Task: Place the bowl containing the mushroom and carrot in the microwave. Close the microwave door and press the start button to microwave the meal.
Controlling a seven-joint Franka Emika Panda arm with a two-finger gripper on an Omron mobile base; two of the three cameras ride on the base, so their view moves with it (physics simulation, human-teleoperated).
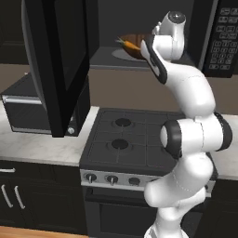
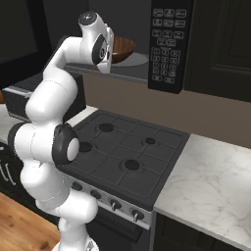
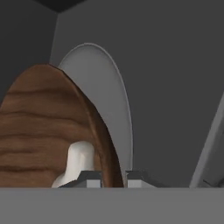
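1. Left base view shows the microwave [image 1: 139, 51] above the stove [image 1: 130, 135], its cavity open, with the microwave door [image 1: 56, 60] swung wide toward nine o'clock; closing it is not yet done.
2. The keypad [image 2: 166, 44] sits at three o'clock of the cavity; judging by the open door, the start button is unpressed.
3. The bowl [image 3: 48, 131] is inside the cavity, over the grey turntable [image 3: 109, 100].
4. The gripper [image 3: 113, 178] has its fingertips set narrowly apart astride the bowl's rim, apparently pinching it; release looks pending.
5. The carrot [image 1: 130, 44] pokes above the rim.
6. The mushroom [image 3: 78, 162] lies in the bowl.
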